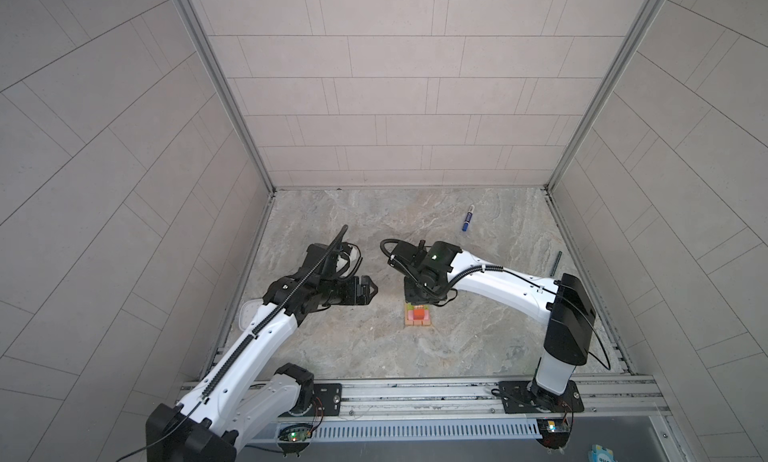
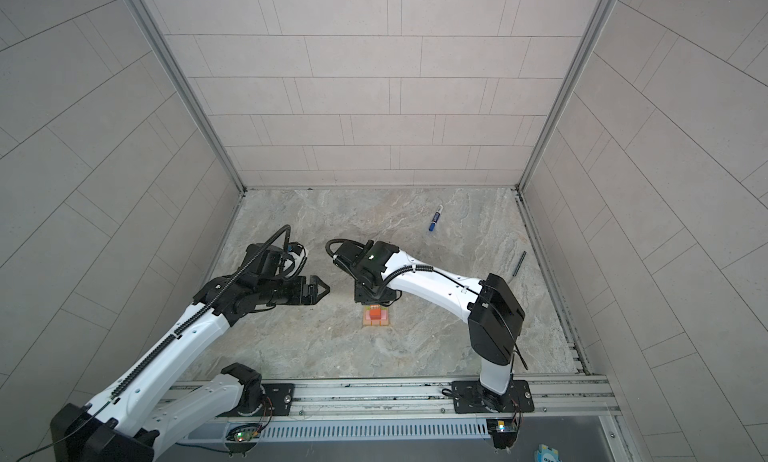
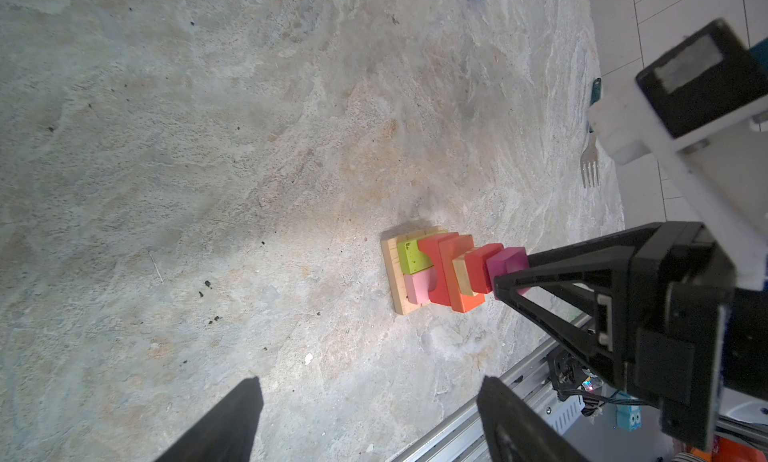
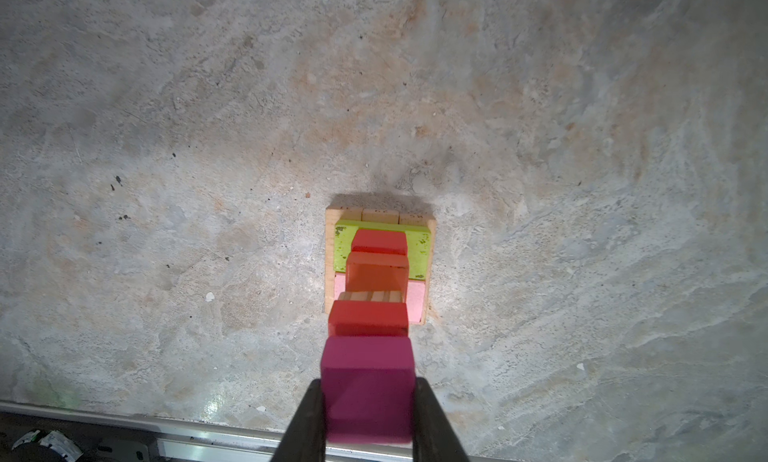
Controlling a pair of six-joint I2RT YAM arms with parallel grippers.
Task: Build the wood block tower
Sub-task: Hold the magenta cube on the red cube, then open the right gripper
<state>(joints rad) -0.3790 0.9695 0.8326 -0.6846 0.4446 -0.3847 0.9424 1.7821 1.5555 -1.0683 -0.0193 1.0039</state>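
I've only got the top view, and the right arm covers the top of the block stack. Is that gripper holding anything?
Observer: Yes. The right wrist view shows the right gripper shut on a magenta cube.
Operator: Is the cube on the stack?
Observer: In the left wrist view it looks seated on the red cube at the top of the tower.
Operator: And the left gripper?
Observer: Its own camera shows the left gripper open and empty, apart from the tower.
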